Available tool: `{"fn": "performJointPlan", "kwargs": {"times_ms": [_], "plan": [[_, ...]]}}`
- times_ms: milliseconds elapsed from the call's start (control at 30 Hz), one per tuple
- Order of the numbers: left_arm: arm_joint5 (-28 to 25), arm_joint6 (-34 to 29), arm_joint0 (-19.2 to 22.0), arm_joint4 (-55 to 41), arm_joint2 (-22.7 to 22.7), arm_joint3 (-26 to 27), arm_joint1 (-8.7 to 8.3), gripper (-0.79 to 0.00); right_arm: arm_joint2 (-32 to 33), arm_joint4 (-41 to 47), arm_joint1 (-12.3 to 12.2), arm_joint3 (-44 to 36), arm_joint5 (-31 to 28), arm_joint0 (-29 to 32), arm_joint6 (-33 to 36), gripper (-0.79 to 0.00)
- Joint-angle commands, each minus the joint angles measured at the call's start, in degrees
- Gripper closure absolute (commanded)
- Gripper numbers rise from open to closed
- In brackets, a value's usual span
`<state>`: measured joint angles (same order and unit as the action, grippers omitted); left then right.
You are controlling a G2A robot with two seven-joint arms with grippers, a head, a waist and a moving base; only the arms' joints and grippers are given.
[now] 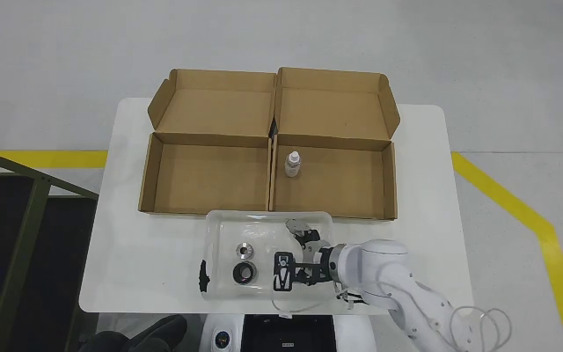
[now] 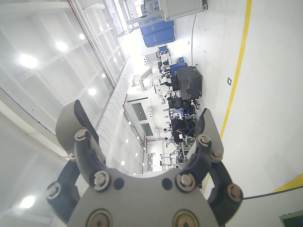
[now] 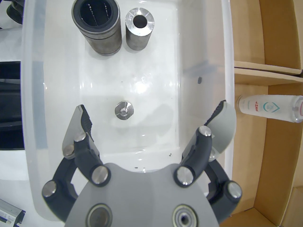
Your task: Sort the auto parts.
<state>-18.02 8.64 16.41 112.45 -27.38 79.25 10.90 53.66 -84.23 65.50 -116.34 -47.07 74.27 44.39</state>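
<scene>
White bench (image 1: 420, 176) stands on a pale floor with a yellow line (image 1: 501, 189) running past its right side; bare margins show along both of its side edges. Two open cardboard boxes lie side by side and touching at the far half, the left box (image 1: 207, 176) bare inside, the right box (image 1: 343, 180) with open floor over most of it. A clear tray (image 1: 264, 231) sits just in front of them, its far rim close against the boxes; much of its floor (image 3: 153, 72) is open. The right tool (image 3: 151, 109) hangs over the tray's right part (image 1: 293, 253), spread wide and holding nothing; the left tool (image 2: 140, 109), likewise wide and empty, points up into a bright hall. A bottle (image 1: 292, 165) stands in the right box by the shared wall; in the tray a dark bearing (image 3: 98, 24) and a metal sleeve (image 3: 139, 30) stand upright just beside each other at the left; a small metal part (image 3: 124, 111) lies apart, below the right tool.
</scene>
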Motion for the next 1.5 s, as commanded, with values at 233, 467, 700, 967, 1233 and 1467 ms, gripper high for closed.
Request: {"fn": "performJointPlan", "kwargs": {"times_ms": [233, 467, 700, 967, 1233, 1467], "plan": [[0.00, 0.00, 0.00, 0.00, 0.00, 0.00, 0.00, -0.785, -2.65, -0.71, 0.25, 2.87, 0.26, -1.75, 1.97, -0.763], [0.00, 0.00, 0.00, 0.00, 0.00, 0.00, 0.00, -0.785, -3.95, -0.58, 0.22, 3.76, -0.60, -2.33, 4.10, -0.323], [0.00, 0.00, 0.00, 0.00, 0.00, 0.00, 0.00, -0.785, -4.80, 0.43, 0.20, 4.22, -1.00, -2.92, 5.01, -0.009], [0.00, 0.00, 0.00, 0.00, 0.00, 0.00, 0.00, -0.785, -4.91, 2.36, 0.04, 3.42, -1.49, -3.27, 4.32, 0.000], [0.00, 0.00, 0.00, 0.00, 0.00, 0.00, 0.00, -0.785, -3.05, 3.90, -0.32, 0.58, -0.47, -3.26, -1.95, 0.000], [0.00, 0.00, 0.00, 0.00, 0.00, 0.00, 0.00, -0.785, -0.09, 2.88, -0.83, -1.27, 1.36, -2.40, -10.50, 0.000]]}}
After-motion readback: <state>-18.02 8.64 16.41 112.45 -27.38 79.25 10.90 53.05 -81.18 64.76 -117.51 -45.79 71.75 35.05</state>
